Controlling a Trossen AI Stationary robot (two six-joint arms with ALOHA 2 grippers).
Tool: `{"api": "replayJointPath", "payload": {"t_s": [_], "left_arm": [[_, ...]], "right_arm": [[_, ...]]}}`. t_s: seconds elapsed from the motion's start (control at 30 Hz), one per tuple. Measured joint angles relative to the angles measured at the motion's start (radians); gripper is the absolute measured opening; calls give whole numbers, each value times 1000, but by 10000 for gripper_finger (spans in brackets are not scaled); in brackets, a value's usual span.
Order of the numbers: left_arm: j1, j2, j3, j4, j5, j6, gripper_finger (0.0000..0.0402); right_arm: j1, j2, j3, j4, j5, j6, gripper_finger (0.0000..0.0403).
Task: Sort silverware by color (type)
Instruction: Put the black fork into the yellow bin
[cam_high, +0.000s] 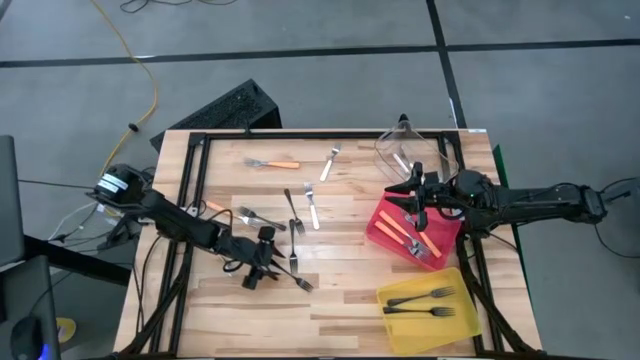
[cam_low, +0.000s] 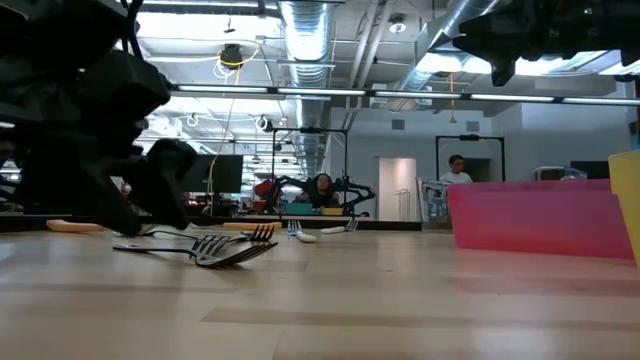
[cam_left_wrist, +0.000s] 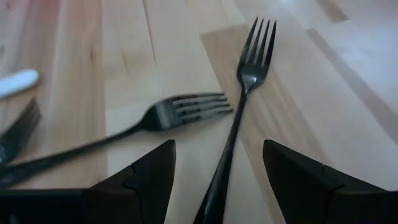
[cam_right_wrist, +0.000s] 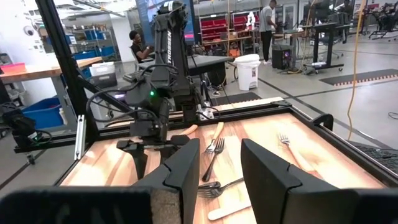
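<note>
Left gripper (cam_left_wrist: 217, 171): low over table (cam_high: 340, 310), fingers spread wide, straddling handle of black fork (cam_left_wrist: 239, 106); second black fork (cam_left_wrist: 134, 127) just beside. Right gripper (cam_high: 412, 205): above red bin (cam_high: 385, 228), fingers partly apart, empty. Other forks: scattered mid-table, some in red and yellow bin (cam_high: 465, 320).

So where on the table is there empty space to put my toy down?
Bare wood lies along the near edge, between the left gripper and the yellow bin, and at the far left corner beside the orange-handled fork. The middle, with scattered forks, is crowded.
</note>
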Motion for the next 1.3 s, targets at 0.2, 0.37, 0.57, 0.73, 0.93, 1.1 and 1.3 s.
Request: {"api": "replayJointPath", "payload": {"t_s": [0.2,0.37,0.57,0.73,0.93,1.1,1.3], "left_arm": [[0,58,0,19,14,-19,226],[0,150,3,89,32,-30,220],[0,215,6,152,52,-64,161],[1,217,7,143,58,-74,85],[1,217,7,139,65,-103,8],[1,218,2,158,77,-128,4],[3,200,-3,176,105,-145,2]], "right_arm": [[0,0,0,0,0,0,140],[0,0,0,0,0,0,140],[0,0,0,0,0,0,140],[0,0,0,0,0,0,140],[0,0,0,-2,0,-1,140],[0,0,0,-3,0,-1,140],[0,0,0,-3,0,-1,140]]}}
